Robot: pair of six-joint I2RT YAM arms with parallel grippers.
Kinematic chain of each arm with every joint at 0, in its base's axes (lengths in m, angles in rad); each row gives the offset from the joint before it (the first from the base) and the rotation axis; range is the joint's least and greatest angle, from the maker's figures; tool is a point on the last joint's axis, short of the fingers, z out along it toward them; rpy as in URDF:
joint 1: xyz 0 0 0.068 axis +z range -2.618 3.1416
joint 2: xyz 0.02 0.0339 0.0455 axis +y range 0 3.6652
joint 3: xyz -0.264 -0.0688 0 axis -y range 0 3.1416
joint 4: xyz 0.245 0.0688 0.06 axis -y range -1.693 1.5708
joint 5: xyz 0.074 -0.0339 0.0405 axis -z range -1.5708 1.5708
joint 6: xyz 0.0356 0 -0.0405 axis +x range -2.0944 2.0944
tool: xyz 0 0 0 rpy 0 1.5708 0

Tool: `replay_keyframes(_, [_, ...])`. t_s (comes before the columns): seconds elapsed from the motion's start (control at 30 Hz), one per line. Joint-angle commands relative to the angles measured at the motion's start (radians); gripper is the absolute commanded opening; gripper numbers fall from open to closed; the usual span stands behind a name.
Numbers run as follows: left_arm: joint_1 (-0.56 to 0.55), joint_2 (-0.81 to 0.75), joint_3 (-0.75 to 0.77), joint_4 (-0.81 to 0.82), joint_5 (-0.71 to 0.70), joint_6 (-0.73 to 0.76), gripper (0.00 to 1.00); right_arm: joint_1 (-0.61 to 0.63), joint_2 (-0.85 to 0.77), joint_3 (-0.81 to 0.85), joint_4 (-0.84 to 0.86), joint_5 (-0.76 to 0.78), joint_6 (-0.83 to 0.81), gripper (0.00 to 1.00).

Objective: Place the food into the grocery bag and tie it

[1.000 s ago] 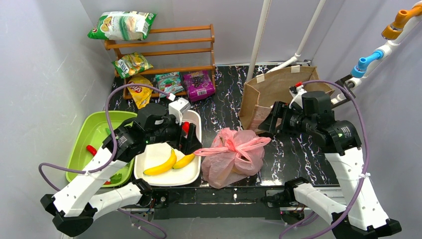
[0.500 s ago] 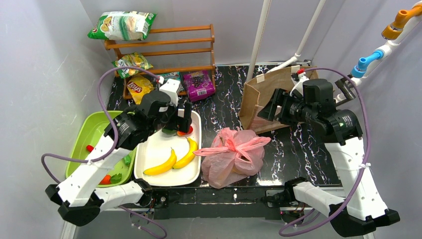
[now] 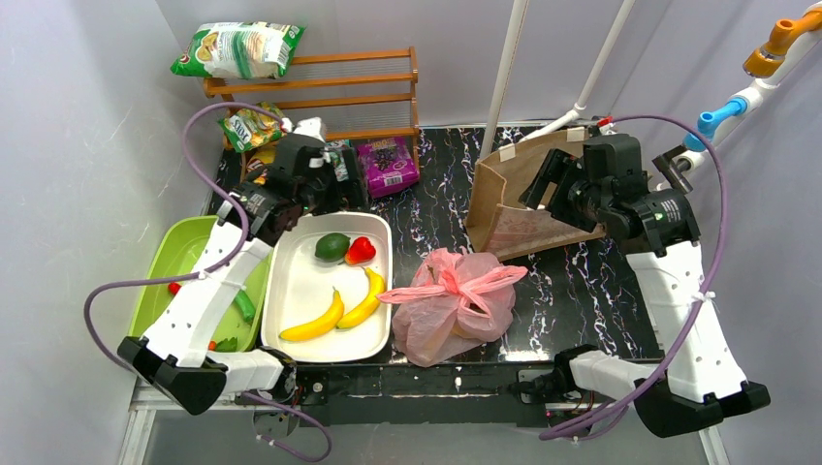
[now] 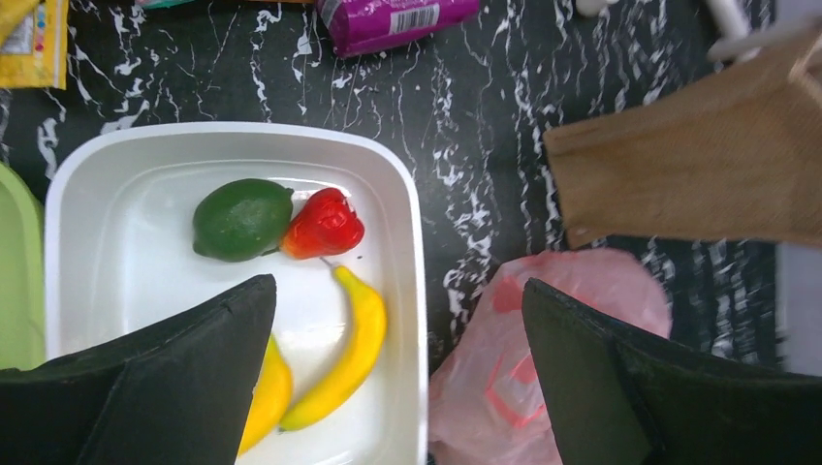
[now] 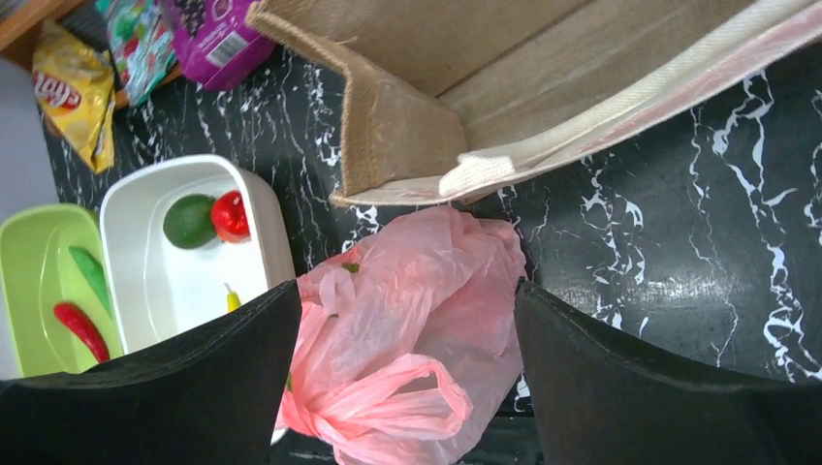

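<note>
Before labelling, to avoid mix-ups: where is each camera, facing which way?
Top external: high behind the bases, facing the table; left arm, right arm show.
Left wrist: raised, facing down at the white tray; left end effector shows.
Right wrist: raised, facing down at the pink bag; right end effector shows.
Shared: both wrists see tray and bag.

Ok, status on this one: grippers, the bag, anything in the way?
Left gripper and right gripper open, empty, raised. Pink bag handles knotted, front centre. Two bananas in white tray. Brown paper bag lies close behind.
</note>
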Motion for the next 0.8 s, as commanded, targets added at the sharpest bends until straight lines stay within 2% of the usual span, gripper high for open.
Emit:
replay_keyframes(0.0, [0.145,-0.058,-0.048,0.081,0.222,-0.135,0.98,-0.015,0.023,0.030,-0.038,0.115,0.121,0.88])
replay_keyframes(0.23, [0.184,-0.094,-0.083,0.100,0.268,-0.143,0.98,-0.025,-0.015,0.003,0.032,0.119,0.109,0.89])
replay_keyframes(0.37, [0.188,-0.139,-0.122,0.140,0.345,-0.176,0.98,-0.026,-0.031,0.013,-0.005,0.148,0.211,0.90])
replay_keyframes(0.53, [0.188,-0.177,-0.186,0.166,0.277,-0.116,0.98,-0.046,-0.009,0.041,-0.092,0.152,0.287,0.90])
replay_keyframes(0.67, [0.189,-0.111,-0.156,0.138,0.208,-0.141,0.98,-0.055,0.000,0.038,-0.112,0.203,0.287,0.91])
replay_keyframes(0.77, [0.188,-0.060,-0.162,0.218,0.178,-0.125,0.98,-0.056,-0.005,0.051,-0.100,0.226,0.275,0.91])
